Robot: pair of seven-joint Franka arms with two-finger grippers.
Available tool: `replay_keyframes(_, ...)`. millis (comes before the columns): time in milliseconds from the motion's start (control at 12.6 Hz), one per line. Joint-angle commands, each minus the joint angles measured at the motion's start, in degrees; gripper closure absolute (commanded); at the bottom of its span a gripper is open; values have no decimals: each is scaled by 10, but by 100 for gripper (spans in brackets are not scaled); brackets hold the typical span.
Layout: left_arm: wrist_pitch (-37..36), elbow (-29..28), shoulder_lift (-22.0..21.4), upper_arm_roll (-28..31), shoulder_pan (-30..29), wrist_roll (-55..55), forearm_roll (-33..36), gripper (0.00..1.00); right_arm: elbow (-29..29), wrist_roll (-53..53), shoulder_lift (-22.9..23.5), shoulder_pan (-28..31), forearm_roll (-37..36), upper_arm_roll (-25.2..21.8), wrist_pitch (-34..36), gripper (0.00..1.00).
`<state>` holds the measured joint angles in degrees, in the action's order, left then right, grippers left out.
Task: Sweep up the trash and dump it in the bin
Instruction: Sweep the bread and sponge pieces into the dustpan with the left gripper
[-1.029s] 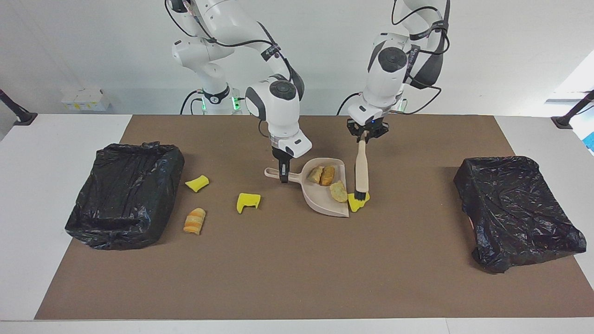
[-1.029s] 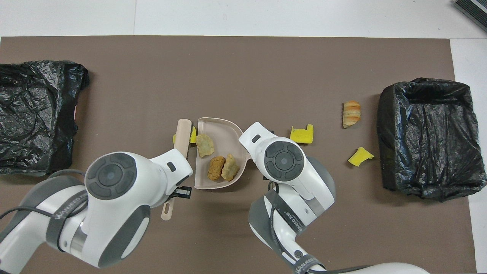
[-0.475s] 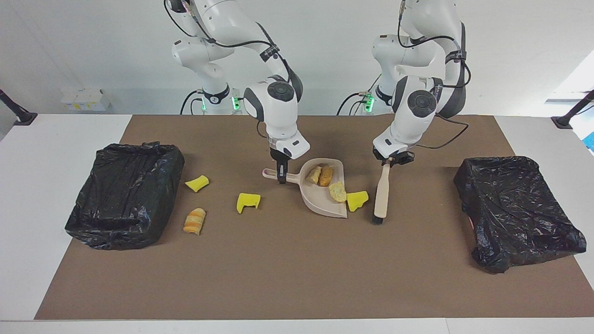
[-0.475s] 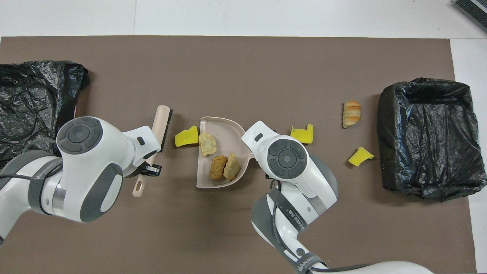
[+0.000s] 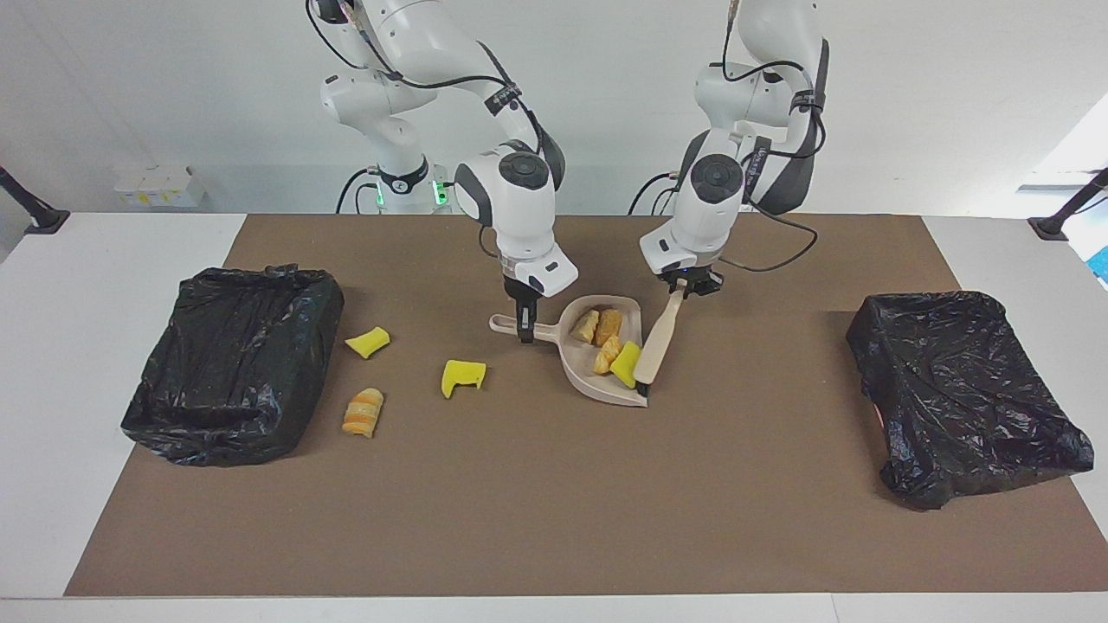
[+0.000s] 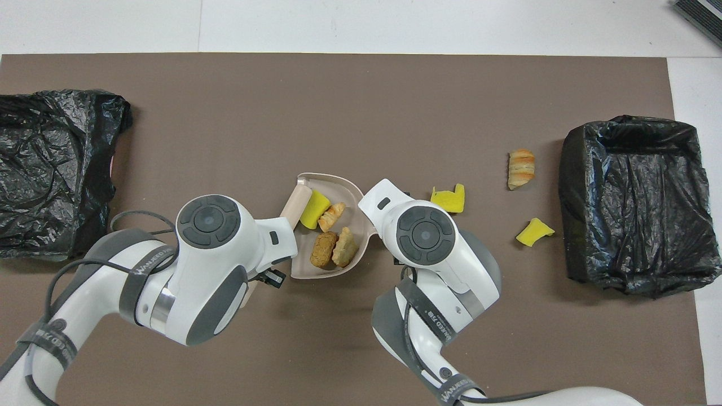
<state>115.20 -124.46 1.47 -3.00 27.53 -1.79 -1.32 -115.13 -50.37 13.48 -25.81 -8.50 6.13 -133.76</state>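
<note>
A beige dustpan [image 5: 597, 386] [image 6: 338, 183] lies mid-mat, and my right gripper [image 5: 524, 330] is shut on its handle. In the pan lie three tan lumps [image 5: 597, 326] [image 6: 333, 248] and a yellow sponge chunk [image 5: 626, 363] [image 6: 314, 210]. My left gripper [image 5: 684, 290] is shut on the handle of the beige brush [image 5: 655, 344] [image 6: 296, 204]. The brush slants down with its bristles at the pan's mouth, against the sponge chunk. More trash lies on the mat toward the right arm's end: two yellow sponge chunks [image 5: 463, 376] [image 5: 368, 342] and an orange bread lump [image 5: 362, 411] [image 6: 522, 168].
A black-lined bin [image 5: 234, 363] [image 6: 634, 203] stands at the right arm's end, close to the loose scraps. Another black-lined bin [image 5: 961, 389] [image 6: 51, 169] stands at the left arm's end. The brown mat [image 5: 554, 502] covers most of the table.
The left gripper swung the brush out toward the left arm's end, then back, pushing the yellow sponge chunk from the mat into the dustpan. One tan lump shifted deeper. The right gripper stayed put.
</note>
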Motion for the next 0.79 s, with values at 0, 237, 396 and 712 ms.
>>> replay_keyframes(0, -34, 15, -21, 8, 12, 17, -9, 100, -4, -20, 0, 12, -9, 2, 11, 100)
replay_keyframes(237, -78, 22, -37, 11, 11, 83, -9, 100, -4, -20, 1, 15, -9, 3, 10, 100)
replay_keyframes(396, -79, 10, -47, 10, 13, 182, -9, 100, -4, -20, 0, 16, -8, 3, 10, 100)
replay_keyframes(712, -130, 10, -54, 9, 18, 230, -6, 100, 1, -24, 0, 25, -8, 3, 10, 100)
